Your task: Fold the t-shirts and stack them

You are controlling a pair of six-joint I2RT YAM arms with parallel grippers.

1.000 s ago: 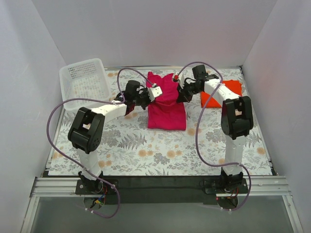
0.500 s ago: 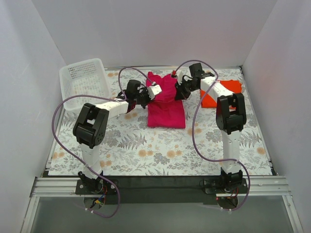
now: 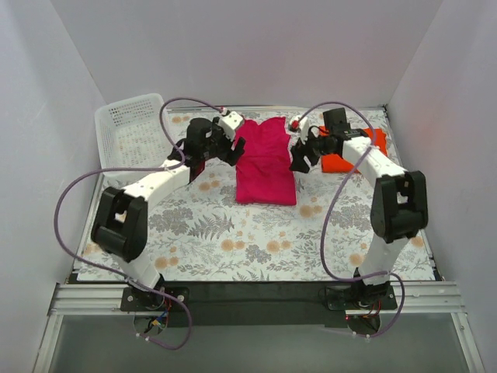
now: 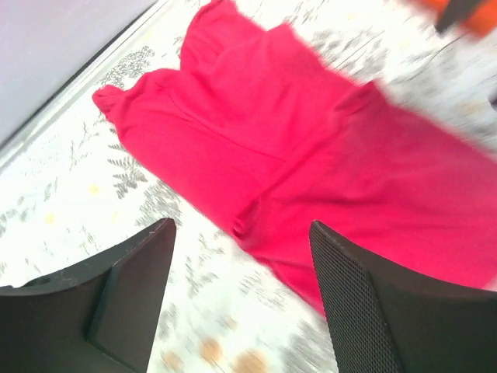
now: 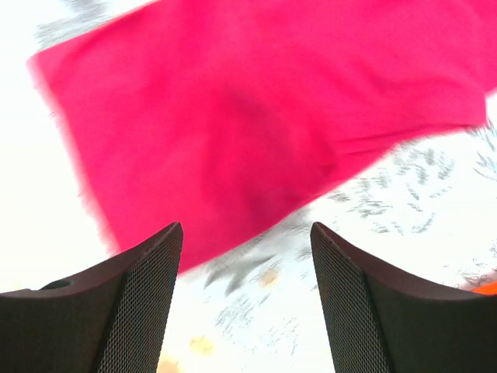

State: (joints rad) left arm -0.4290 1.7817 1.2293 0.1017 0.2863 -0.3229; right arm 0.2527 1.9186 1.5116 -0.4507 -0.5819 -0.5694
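— Fingers (image 4: pixel 116 303) of the left gripper (image 4: pixel 241 229): how do they stand?

— Spread well apart, with nothing between them. The magenta-pink shirt (image 4: pixel 311 155) lies flat on the table under the gap, not pinched. The right gripper (image 5: pixel 245 229) is the same: its two dark, mesh-faced pads (image 5: pixel 132 303) are parted and bare, with pink cloth below them.

— What is hard to make out?

— Both wrist views are smeared with blur, so seams and hems barely show. Only the ends of the fingers are in those frames, and the bottom edge cuts off the rest. In the top view the right arm hides about half of the orange-red shirt (image 3: pixel 377 138). In each wrist view that shirt is only a sliver at the right edge.

— Where does the pink one sit in the top view?

— On the floral table cover (image 3: pixel 233 233), a little above the middle of the frame. The left gripper is at its upper left edge and the right gripper at its upper right edge. I cannot tell from there whether either one touches the cloth.

— And its direction?

— It is a broad, rough rectangle, with its long axis running up and down the frame. The narrower, uneven end points to the top and the squared end to the bottom. I cannot tell which end is the collar. The orange-red shirt lies to its right, and a white basket (image 3: pixel 132 132) stands in the upper left, apart from both.
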